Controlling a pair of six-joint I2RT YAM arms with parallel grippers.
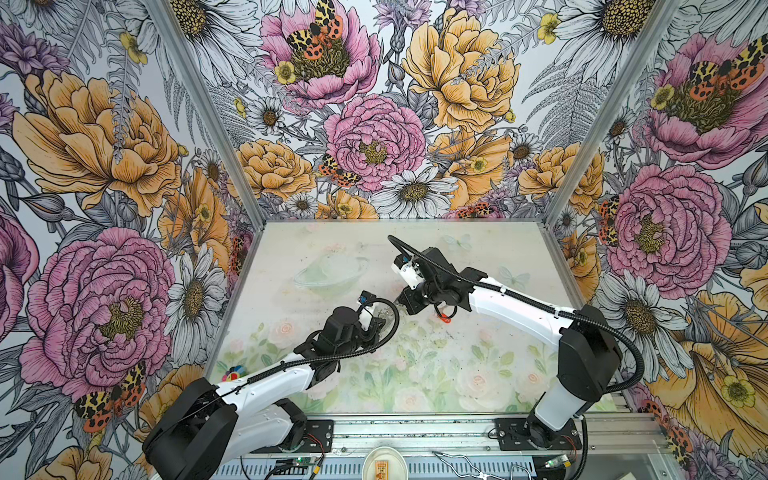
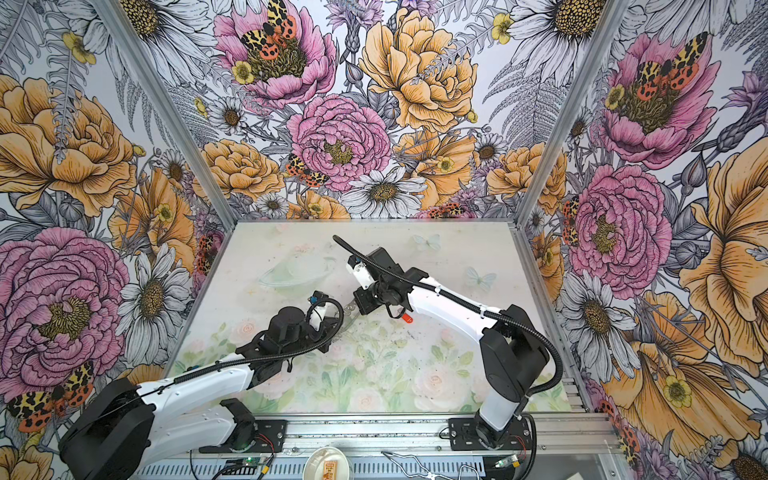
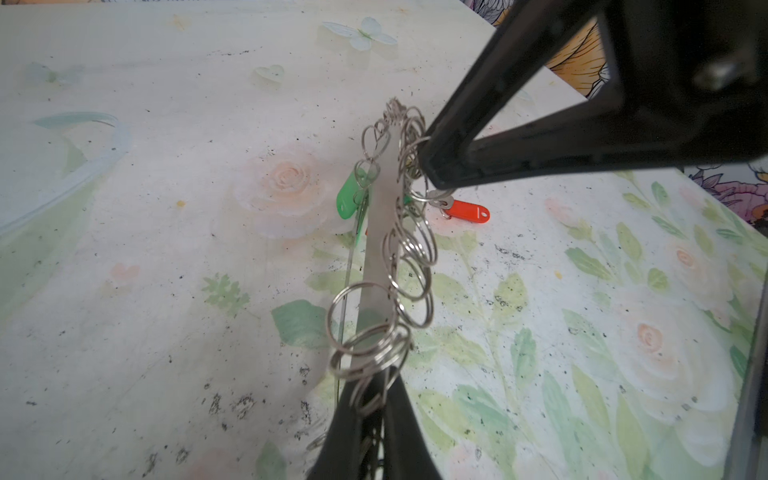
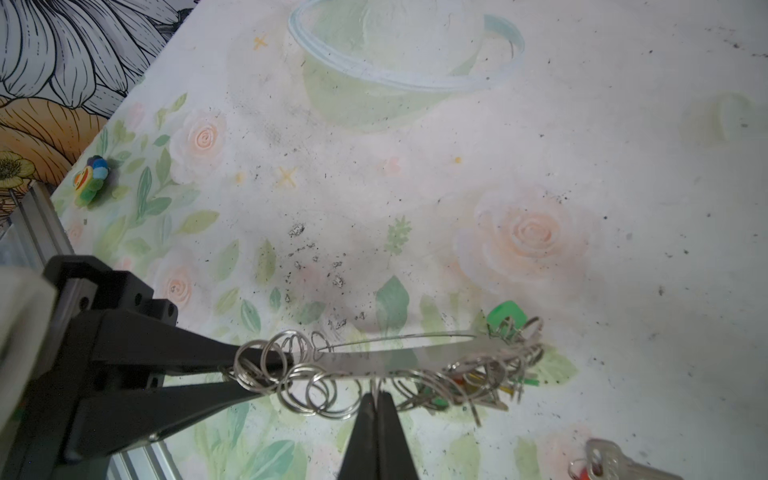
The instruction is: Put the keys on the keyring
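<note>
- Left gripper (image 3: 372,399) clamped on the keyring (image 3: 380,232), edge-on above the table (image 3: 166,249).
- Right gripper (image 4: 376,401) pinches one split ring (image 4: 375,384) — a hard tug could twist the keyring loose.
- Red key (image 3: 467,212) lies unthreaded below.

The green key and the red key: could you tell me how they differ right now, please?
The green key hangs from the keyring, held up off the table; the red key lies flat on the table, not on the keyring. The green key is tucked among the split rings; the red key lies alone. Both have bright plastic heads.
</note>
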